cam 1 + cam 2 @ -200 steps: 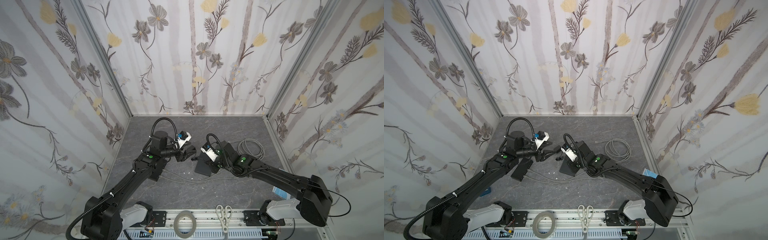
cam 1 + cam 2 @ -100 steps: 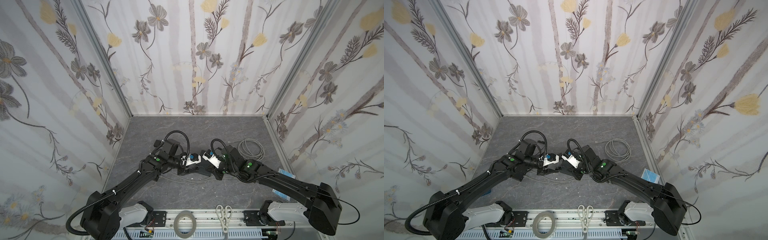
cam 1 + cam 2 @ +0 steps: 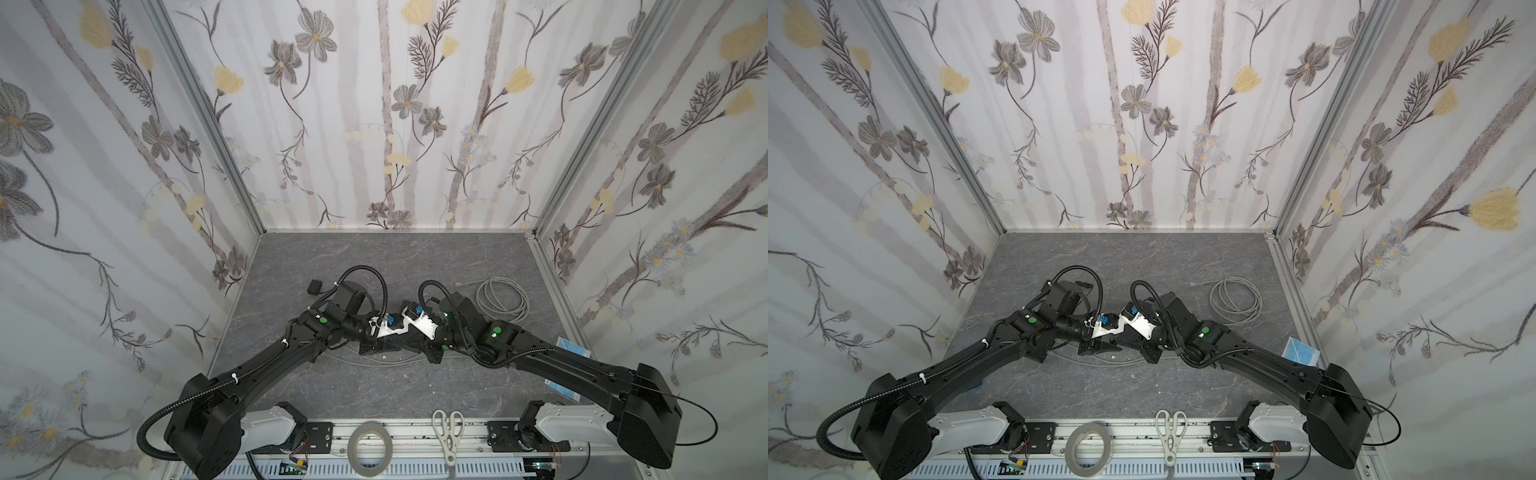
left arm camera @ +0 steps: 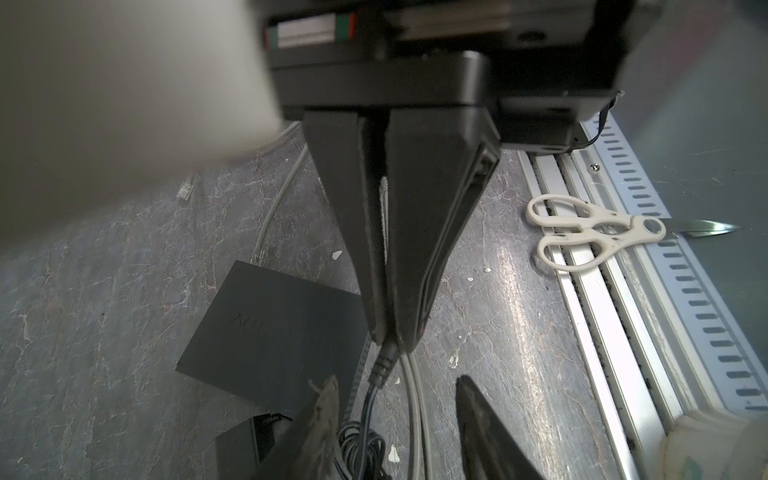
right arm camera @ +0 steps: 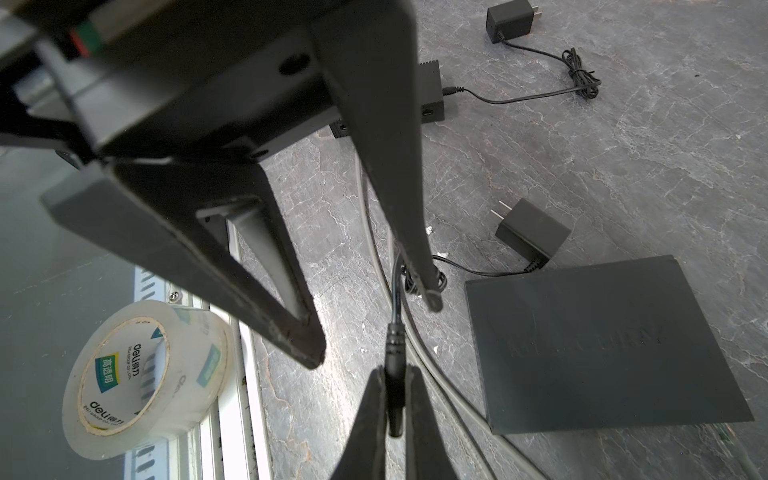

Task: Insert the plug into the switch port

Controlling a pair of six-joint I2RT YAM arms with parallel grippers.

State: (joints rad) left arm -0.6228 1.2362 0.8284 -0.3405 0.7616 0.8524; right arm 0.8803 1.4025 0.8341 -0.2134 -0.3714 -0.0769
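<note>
In the right wrist view's lower centre, the right gripper [image 5: 394, 376] has its 2 fingers [image 5: 363, 419] clamped on the black barrel plug [image 5: 392, 340], held above the grey surface [image 5: 623, 145]. The left gripper [image 5: 370, 328] faces it tip to tip, fingers apart (the plug's cord shows between them). The flat black switch [image 5: 602, 345] lies on the surface at lower right, apart from the plug.

We see white walls [image 3: 374, 104] patterned with grey and yellow flowers, a grey veined table [image 3: 415, 266], a black switch [image 5: 602, 345], a black plug [image 5: 392, 345], cream scissors [image 4: 623, 230] and a clear tape roll [image 5: 195, 386] with blue-green labels.
</note>
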